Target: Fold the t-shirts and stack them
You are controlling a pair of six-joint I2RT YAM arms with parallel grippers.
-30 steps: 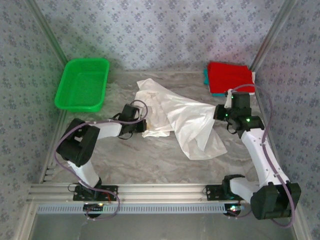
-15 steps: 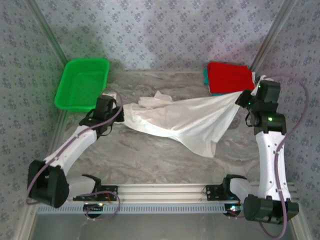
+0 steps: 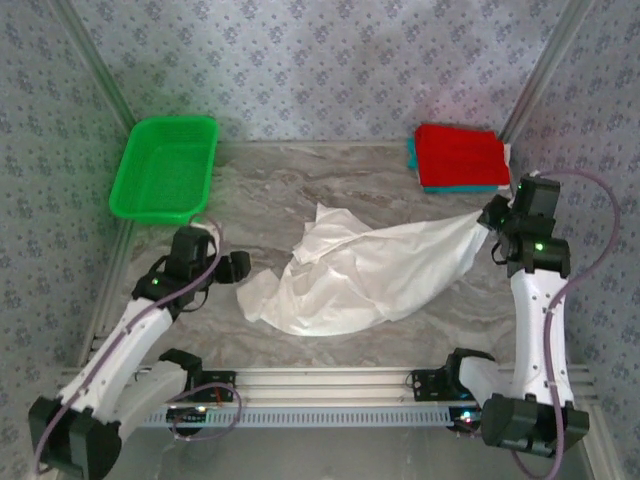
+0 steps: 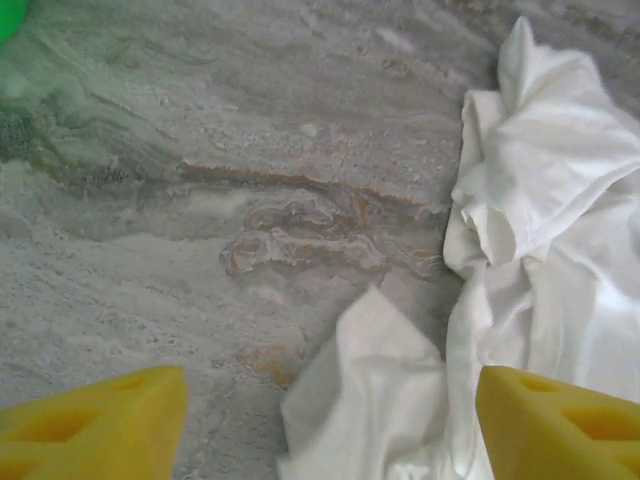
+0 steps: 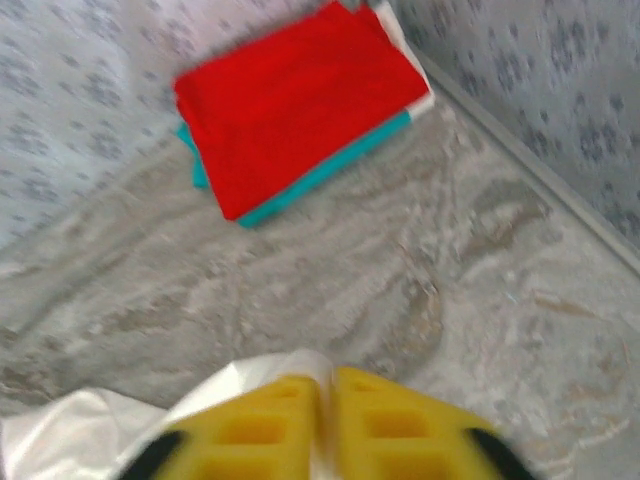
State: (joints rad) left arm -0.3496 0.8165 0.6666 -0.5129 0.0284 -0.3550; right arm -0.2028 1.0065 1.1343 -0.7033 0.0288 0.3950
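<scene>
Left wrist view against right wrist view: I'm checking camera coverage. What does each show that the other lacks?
Left wrist, not right wrist: the left gripper, fingers wide apart and holding nothing, and a blur of the green basket. Right wrist, not left wrist: the right gripper pinching cloth, and the folded red shirt lying on the teal shirt. Shared: the white t-shirt and the marble table.

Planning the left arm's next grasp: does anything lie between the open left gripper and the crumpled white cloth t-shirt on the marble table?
Nothing visible does. The left gripper stands open right beside the white cloth t-shirt. In the left wrist view, a corner of the shirt shows between its yellow fingers, over the bare marble table.
</scene>
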